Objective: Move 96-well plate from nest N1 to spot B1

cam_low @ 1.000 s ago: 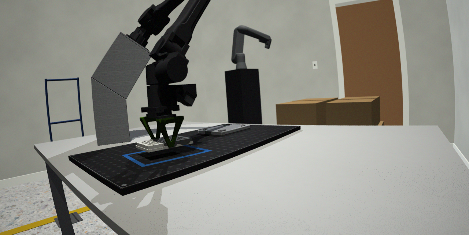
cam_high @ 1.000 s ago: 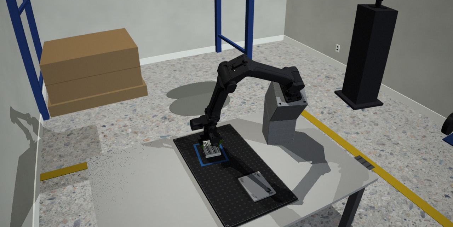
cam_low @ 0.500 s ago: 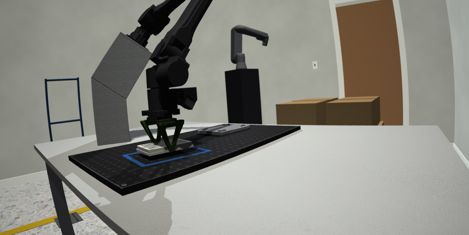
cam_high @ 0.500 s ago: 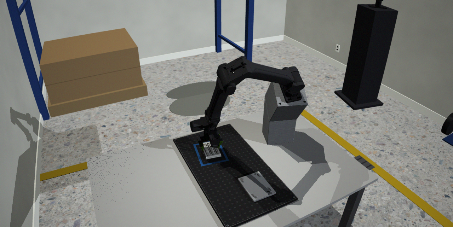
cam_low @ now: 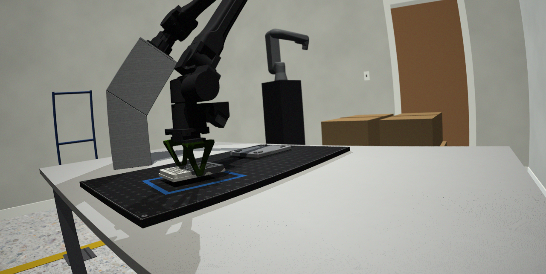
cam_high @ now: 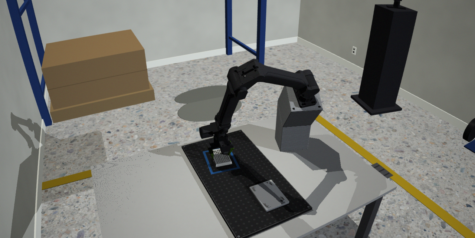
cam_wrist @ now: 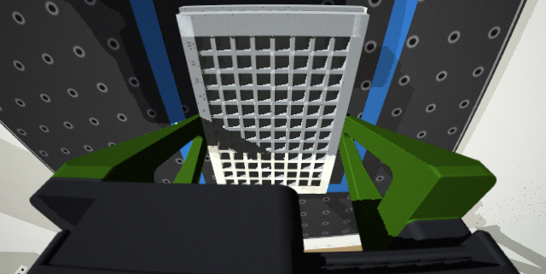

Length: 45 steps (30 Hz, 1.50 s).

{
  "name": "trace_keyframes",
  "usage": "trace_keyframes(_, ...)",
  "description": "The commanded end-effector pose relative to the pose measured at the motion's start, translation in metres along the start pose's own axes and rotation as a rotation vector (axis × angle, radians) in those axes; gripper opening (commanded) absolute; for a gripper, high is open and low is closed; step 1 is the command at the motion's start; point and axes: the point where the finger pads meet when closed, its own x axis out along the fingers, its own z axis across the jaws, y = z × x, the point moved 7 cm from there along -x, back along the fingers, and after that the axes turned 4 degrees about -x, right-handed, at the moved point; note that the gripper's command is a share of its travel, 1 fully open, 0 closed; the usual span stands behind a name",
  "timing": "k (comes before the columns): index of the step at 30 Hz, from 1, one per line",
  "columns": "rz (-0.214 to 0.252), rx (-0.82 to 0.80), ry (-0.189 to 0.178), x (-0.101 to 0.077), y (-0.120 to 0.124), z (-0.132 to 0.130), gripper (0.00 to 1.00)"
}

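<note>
The green-fingered hand (cam_wrist: 273, 154) held the white grid plate (cam_wrist: 273, 90) by its long sides, between the blue tape lines (cam_wrist: 147, 52), low over the black holed surface (cam_wrist: 51, 73).

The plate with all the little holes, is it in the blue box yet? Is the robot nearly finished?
Nearly. Done: the 96-well plate is off the nest and carried over to the blue taped outline. In hand: the gripper is shut on the plate's long sides, holding it right way up, low between the blue lines; whether it touches the deck is hard to tell. Left: set it flat, let go and pull away.
</note>
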Motion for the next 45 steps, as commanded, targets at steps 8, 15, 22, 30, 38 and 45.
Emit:
trace_keyframes(8,0.0,0.003,0.012,-0.004,0.0,-0.006,0.0)
trace_keyframes(15,0.0,0.003,0.012,-0.004,0.0,-0.006,0.0)
trace_keyframes(22,0.0,0.003,0.012,-0.004,0.0,-0.006,0.0)
trace_keyframes(30,0.0,0.003,0.012,-0.004,0.0,-0.006,0.0)
trace_keyframes(38,-0.001,0.006,-0.008,0.007,-0.003,-0.001,0.0)
trace_keyframes(45,0.0,0.002,-0.002,0.008,-0.003,0.0,0.0)
